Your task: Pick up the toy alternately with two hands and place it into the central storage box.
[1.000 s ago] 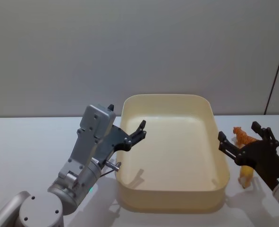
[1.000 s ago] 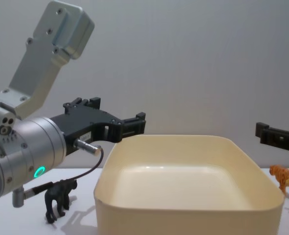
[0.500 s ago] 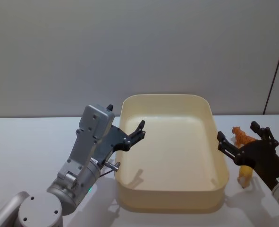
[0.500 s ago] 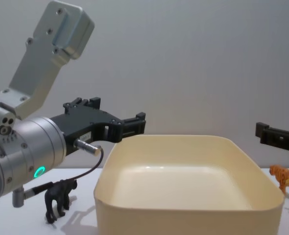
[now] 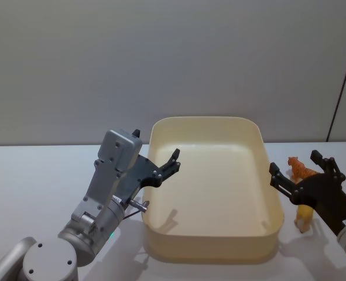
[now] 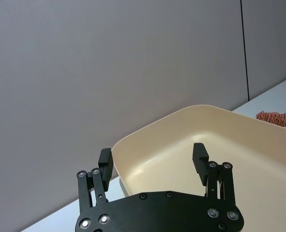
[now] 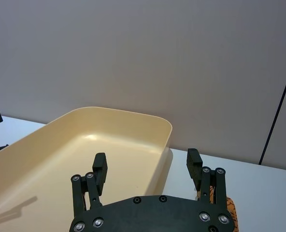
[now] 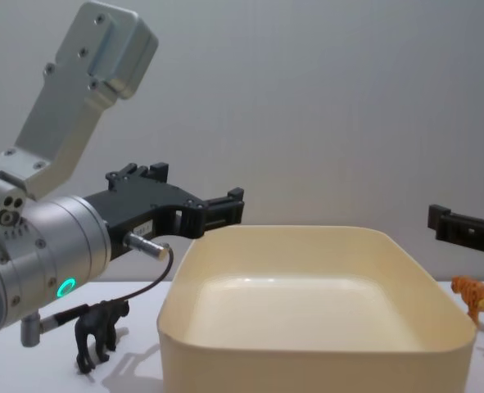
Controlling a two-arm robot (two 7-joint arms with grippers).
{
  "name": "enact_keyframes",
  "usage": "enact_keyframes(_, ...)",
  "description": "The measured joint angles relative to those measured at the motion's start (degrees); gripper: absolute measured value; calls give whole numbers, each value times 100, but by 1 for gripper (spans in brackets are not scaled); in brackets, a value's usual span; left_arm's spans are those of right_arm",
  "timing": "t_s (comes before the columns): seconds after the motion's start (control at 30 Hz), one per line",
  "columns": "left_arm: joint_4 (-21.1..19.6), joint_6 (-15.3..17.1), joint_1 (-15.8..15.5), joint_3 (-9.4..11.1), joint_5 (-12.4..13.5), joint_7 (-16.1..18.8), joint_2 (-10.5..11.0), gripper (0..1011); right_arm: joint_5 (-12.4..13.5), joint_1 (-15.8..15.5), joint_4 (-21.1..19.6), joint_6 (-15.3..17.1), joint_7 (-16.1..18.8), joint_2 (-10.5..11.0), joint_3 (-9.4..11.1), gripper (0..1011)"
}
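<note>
At 3 o'clock of the empty storage box, near its wall, we see the orange tiger toy standing under the right gripper, whose prongs are spread and hold nothing. Left gripper hovers released at 9 o'clock. We judge the tiger light, rigid and slick, so pinch across the torso. Long axis runs 10-to-4, head likely toward 10.

I see the storage box at the middle of the table. My left gripper hangs above the box's left rim. Under that arm, a small animal figure stands on the table just left of the box. My right gripper hangs just right of the box, above a tiger figure. A nearer figure stands in front of the tiger figure, beside the right wall.
</note>
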Motion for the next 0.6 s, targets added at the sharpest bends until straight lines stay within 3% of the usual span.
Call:
enact_keyframes(0.27, 0, 0, 0, 0, 0, 0, 0, 1001, 4, -20, -11, 0, -39, 16, 21, 1001)
enact_keyframes(0.6, 0, 0, 0, 0, 0, 0, 0, 1001, 41, -310, -266, 36, -526, 157, 145, 1001)
